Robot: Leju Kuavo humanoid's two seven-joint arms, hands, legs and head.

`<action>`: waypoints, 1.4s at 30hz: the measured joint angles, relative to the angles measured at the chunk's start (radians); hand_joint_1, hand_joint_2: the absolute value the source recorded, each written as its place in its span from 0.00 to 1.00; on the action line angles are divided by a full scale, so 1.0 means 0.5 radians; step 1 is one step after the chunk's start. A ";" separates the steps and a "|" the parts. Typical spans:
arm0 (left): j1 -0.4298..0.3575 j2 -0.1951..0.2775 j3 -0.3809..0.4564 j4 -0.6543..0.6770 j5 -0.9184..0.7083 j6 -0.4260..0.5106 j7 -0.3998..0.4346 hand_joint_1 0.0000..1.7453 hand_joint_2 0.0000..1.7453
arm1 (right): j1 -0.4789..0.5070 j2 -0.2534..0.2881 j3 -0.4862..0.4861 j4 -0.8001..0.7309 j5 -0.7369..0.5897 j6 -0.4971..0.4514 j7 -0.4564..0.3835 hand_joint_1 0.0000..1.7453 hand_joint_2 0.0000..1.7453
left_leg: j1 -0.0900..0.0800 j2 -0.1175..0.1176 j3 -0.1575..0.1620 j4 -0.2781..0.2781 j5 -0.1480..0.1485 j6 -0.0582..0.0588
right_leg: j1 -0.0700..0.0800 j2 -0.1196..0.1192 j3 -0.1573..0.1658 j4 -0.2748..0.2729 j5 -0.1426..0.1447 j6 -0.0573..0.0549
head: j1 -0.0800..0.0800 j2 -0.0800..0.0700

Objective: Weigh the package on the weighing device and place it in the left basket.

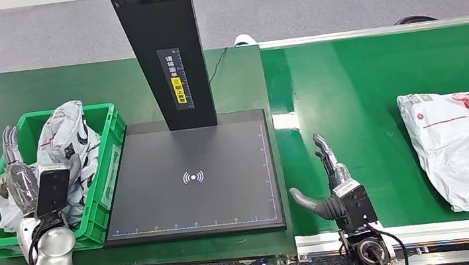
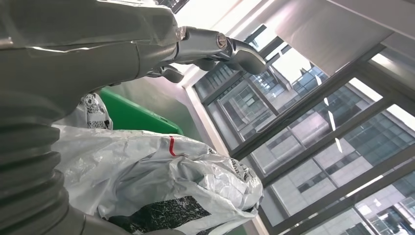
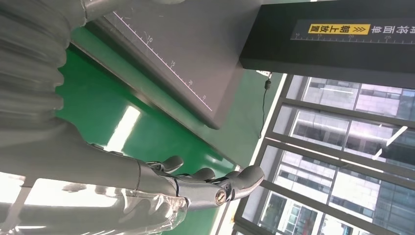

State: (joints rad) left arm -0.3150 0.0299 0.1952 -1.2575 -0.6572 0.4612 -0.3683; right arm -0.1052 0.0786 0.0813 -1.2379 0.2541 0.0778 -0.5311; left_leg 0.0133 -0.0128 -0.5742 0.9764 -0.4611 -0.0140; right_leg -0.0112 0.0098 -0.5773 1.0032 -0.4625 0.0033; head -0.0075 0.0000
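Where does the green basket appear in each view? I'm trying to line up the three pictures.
Head view: the green basket sits at the table's left end, beside the scale platform, with a white package inside.
Left wrist view: a strip of its green wall shows behind the crumpled package.
Right wrist view: not in it.
Shared landmark: that package in the basket links the head and left wrist views.

green conveyor belt [image 1: 347, 93]; grey carpet floor [image 1: 337, 1]; windows [image 2: 318, 147].
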 joint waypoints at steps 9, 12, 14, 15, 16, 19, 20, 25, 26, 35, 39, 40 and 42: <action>0.113 -0.077 -0.032 -0.144 0.198 -0.015 -0.216 0.00 1.00 | 0.001 0.002 0.000 0.000 -0.005 -0.001 -0.015 0.00 1.00 | 0.000 0.000 -0.001 0.000 0.000 0.000 | 0.000 0.000 -0.001 0.000 0.000 0.000 | 0.000 0.000; 0.197 -0.145 -0.115 -0.231 0.464 -0.287 -0.311 0.00 1.00 | 0.001 0.017 0.001 -0.021 -0.100 0.142 -0.073 0.00 1.00 | -0.002 0.001 -0.001 0.001 -0.001 0.000 | -0.002 0.001 -0.003 -0.001 0.000 0.000 | -0.001 0.000; 0.268 -0.213 -0.252 -0.256 0.863 -0.819 -0.373 0.00 1.00 | -0.004 0.039 0.011 -0.050 -0.161 0.244 -0.092 0.00 1.00 | -0.003 0.000 -0.003 0.001 -0.002 0.000 | -0.004 0.000 -0.003 -0.001 -0.001 0.001 | -0.001 0.000; 0.297 -0.246 -0.332 -0.253 1.014 -1.121 -0.395 0.00 1.00 | -0.010 0.051 0.021 -0.062 -0.175 0.267 -0.087 0.00 1.00 | -0.003 -0.002 -0.004 0.001 -0.002 0.000 | -0.004 -0.001 -0.002 -0.001 -0.001 0.002 | -0.001 0.000; 0.318 -0.276 -0.411 -0.244 1.106 -1.405 -0.409 0.00 1.00 | -0.019 0.064 0.032 -0.071 -0.188 0.279 -0.081 0.00 1.00 | -0.003 -0.002 -0.005 0.001 -0.002 0.001 | -0.004 -0.001 -0.002 -0.001 -0.001 0.002 | 0.001 0.000; 0.345 -0.334 -0.577 -0.198 1.151 -1.737 -0.415 0.00 1.00 | -0.045 0.096 0.055 -0.090 -0.220 0.299 -0.071 0.00 1.00 | -0.004 0.002 -0.004 0.001 -0.002 0.001 | -0.004 0.003 -0.003 -0.001 0.000 0.003 | 0.001 0.000; 0.352 -0.347 -0.613 -0.185 1.154 -1.692 -0.413 0.00 1.00 | -0.051 0.104 0.061 -0.097 -0.228 0.302 -0.068 0.00 1.00 | -0.004 0.003 -0.003 0.001 -0.002 0.001 | -0.004 0.003 -0.003 -0.001 0.000 0.003 | 0.000 0.000; 0.382 -0.381 -0.716 -0.158 1.179 -1.551 -0.386 0.00 1.00 | -0.059 0.124 0.074 -0.137 -0.267 0.314 -0.046 0.00 1.00 | -0.002 0.001 -0.004 0.001 -0.002 0.001 | -0.003 0.002 -0.004 -0.001 0.000 0.002 | 0.001 0.000; 0.383 -0.384 -0.725 -0.155 1.183 -1.551 -0.382 0.00 1.00 | -0.059 0.125 0.075 -0.143 -0.271 0.317 -0.045 0.00 1.00 | -0.002 0.001 -0.004 0.000 -0.002 0.001 | -0.003 0.003 -0.004 -0.001 0.000 0.002 | 0.001 0.000; 0.387 -0.393 -0.766 -0.151 1.187 -1.550 -0.381 0.00 1.00 | -0.059 0.133 0.079 -0.166 -0.275 0.318 -0.042 0.00 1.00 | -0.003 0.002 -0.004 0.001 -0.003 0.001 | -0.003 0.003 -0.004 -0.001 -0.001 0.003 | 0.001 0.000; 0.387 -0.395 -0.768 -0.151 1.187 -1.550 -0.381 0.00 1.00 | -0.059 0.134 0.079 -0.166 -0.275 0.318 -0.042 0.00 1.00 | -0.003 0.002 -0.004 0.001 -0.003 0.001 | -0.003 0.003 -0.004 -0.001 -0.001 0.003 | 0.001 0.000; 0.387 -0.395 -0.769 -0.151 1.187 -1.550 -0.381 0.00 1.00 | -0.059 0.134 0.079 -0.166 -0.275 0.318 -0.042 0.00 1.00 | -0.002 0.002 -0.004 0.001 -0.003 0.001 | -0.003 0.003 -0.004 -0.001 -0.001 0.003 | 0.001 0.000; 0.387 -0.395 -0.769 -0.151 1.187 -1.550 -0.381 0.00 1.00 | -0.059 0.134 0.079 -0.166 -0.275 0.318 -0.042 0.00 1.00 | -0.002 0.002 -0.004 0.001 -0.003 0.001 | -0.003 0.003 -0.004 -0.001 -0.001 0.003 | 0.001 0.000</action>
State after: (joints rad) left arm -0.1213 -0.1679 -0.1892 -1.3329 -0.0637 -0.3136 -0.5589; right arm -0.1347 0.1453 0.1205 -1.3210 0.1167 0.2369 -0.5520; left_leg 0.0120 -0.0119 -0.5763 0.9767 -0.4624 -0.0135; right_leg -0.0128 0.0111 -0.5792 1.0028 -0.4628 0.0045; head -0.0072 0.0000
